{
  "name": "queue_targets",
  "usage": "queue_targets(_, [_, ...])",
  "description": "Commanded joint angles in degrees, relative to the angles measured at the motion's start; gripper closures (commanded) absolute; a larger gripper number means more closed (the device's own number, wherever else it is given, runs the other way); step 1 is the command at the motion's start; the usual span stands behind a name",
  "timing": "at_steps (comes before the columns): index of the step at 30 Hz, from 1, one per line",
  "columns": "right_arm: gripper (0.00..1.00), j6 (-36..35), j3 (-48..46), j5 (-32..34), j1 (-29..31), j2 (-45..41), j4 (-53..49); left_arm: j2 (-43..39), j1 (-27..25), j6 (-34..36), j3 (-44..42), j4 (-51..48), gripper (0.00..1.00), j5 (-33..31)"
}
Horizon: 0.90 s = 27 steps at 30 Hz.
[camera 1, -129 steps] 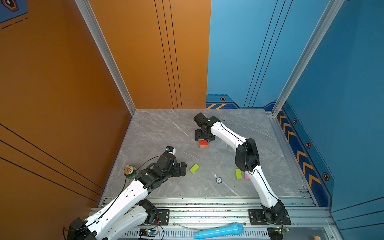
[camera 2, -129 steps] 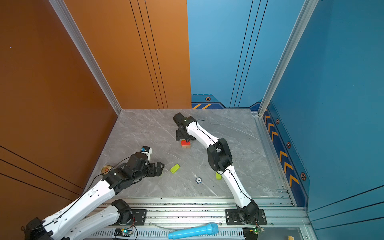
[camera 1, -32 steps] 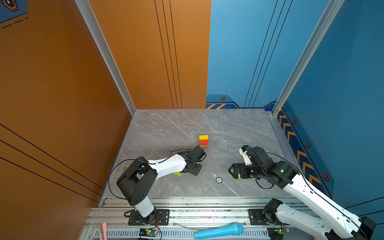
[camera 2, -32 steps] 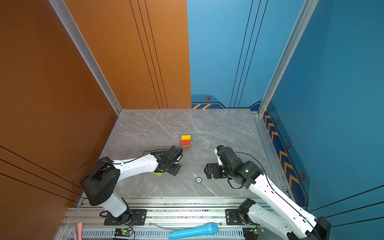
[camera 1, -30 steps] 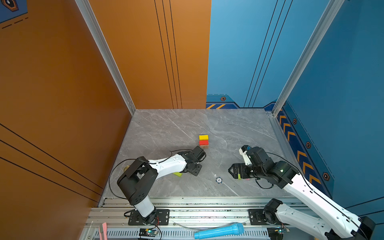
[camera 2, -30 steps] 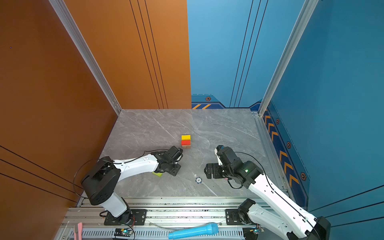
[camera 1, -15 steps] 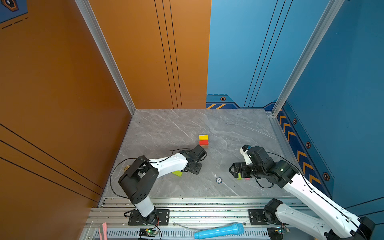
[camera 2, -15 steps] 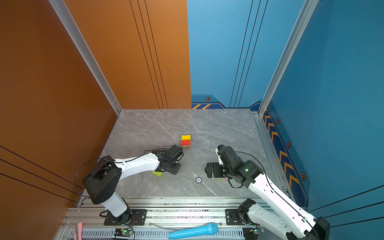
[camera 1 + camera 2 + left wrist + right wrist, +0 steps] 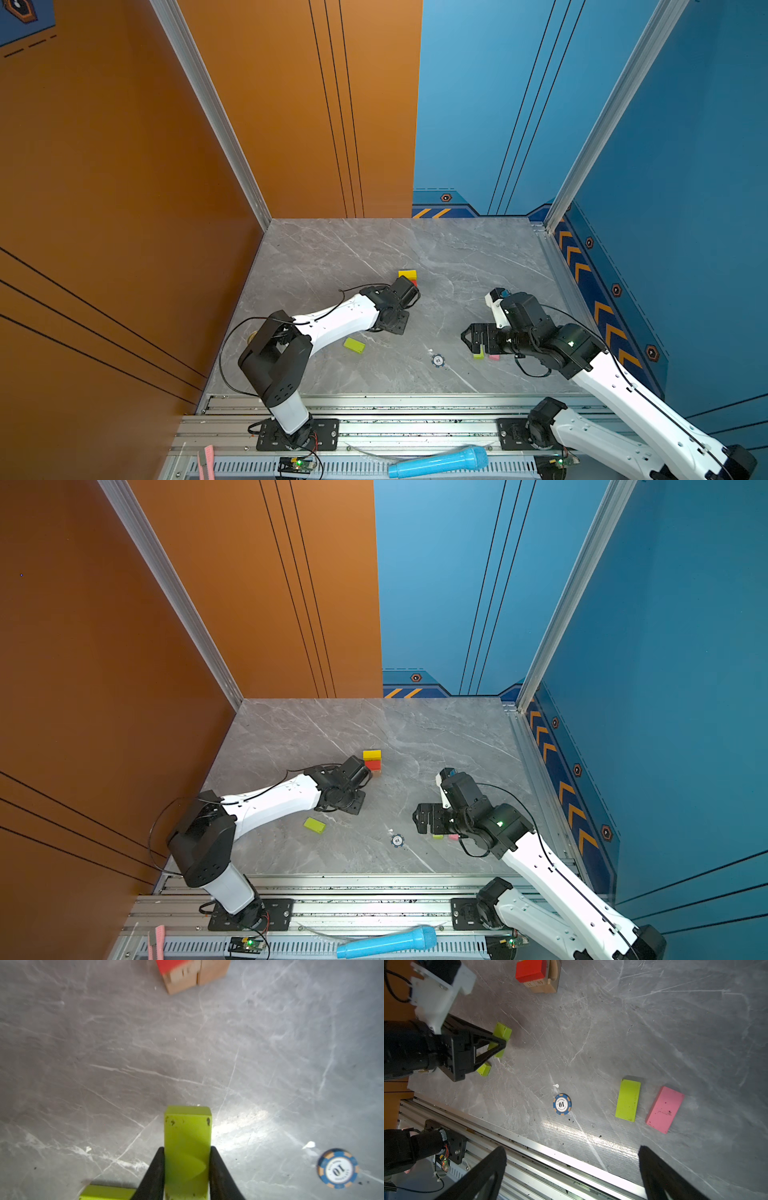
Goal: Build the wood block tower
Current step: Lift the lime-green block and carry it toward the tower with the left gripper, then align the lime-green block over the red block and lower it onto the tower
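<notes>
- Tower [image 9: 372,761] stands near the middle of the tabletop [image 9: 291,737]. Tan bricks [image 9: 548,986] form the base, with a red block [image 9: 530,970] and a yellow block [image 9: 407,274] side by side on them. It is low and upright, with no lean that I can make out.
- Left pincer [image 9: 187,1149] is clamped on a lime green block [image 9: 187,1126], its fingers [image 9: 153,1172] pressed to the two long sides. It is near the tower, not touching it. Cannot tell whether the block is clear of the tabletop.
- Second lime green block [image 9: 354,345] lies flat and loose just beside that pincer.
- Right pincer [image 9: 572,1150] hangs with its jaws wide apart, holding nothing. It is near a third lime green block [image 9: 628,1101] and a pink block [image 9: 664,1109], which lie side by side, close but apart.
- Blue-and-white poker chip [image 9: 562,1104] lies between the two arms and is not part of the build.
- Progress, my reading: the build is under way and the lower layers are done. Left to place are the held lime block, the two other lime blocks and the pink one. The carry to the top looks short, but the red and yellow blocks are a small landing spot.
</notes>
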Motion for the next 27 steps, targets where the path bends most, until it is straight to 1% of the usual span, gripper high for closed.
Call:
queue_targets(1, [0.00, -0.13, -0.74, 0.65, -0.43, -0.43, 1.00, 0.98, 1.66, -1.67, 5.38, -4.83, 0.76, -3.32])
queue_targets(6, [0.00, 0.05, -0.30, 0.89, -0.66, -0.37, 1.28, 3.95, 3.72, -1.77, 13.22, -6.34, 0.76, -4.22])
queue_targets(12, [0.00, -0.02, 0.50, 1.32, -1.03, 0.21, 1.32, 12.01, 4.81, -1.05, 24.01, -8.95, 0.77, -5.59])
queue_targets(16, [0.00, -0.28, 1.08, 1.54, -1.35, 1.07, 1.30, 16.96, 5.21, -1.40, 29.28, -9.25, 0.77, -6.32])
queue_targets(21, [0.00, -0.63, 1.77, 1.72, -2.04, 2.03, 1.28, 20.84, 5.72, -2.50, 33.59, -9.40, 0.77, -6.49])
queue_targets(27, [0.00, -1.09, 1.92, 1.41, -3.09, 2.34, 1.27, 22.96, 6.48, -3.85, 36.32, -9.36, 0.77, -7.25])
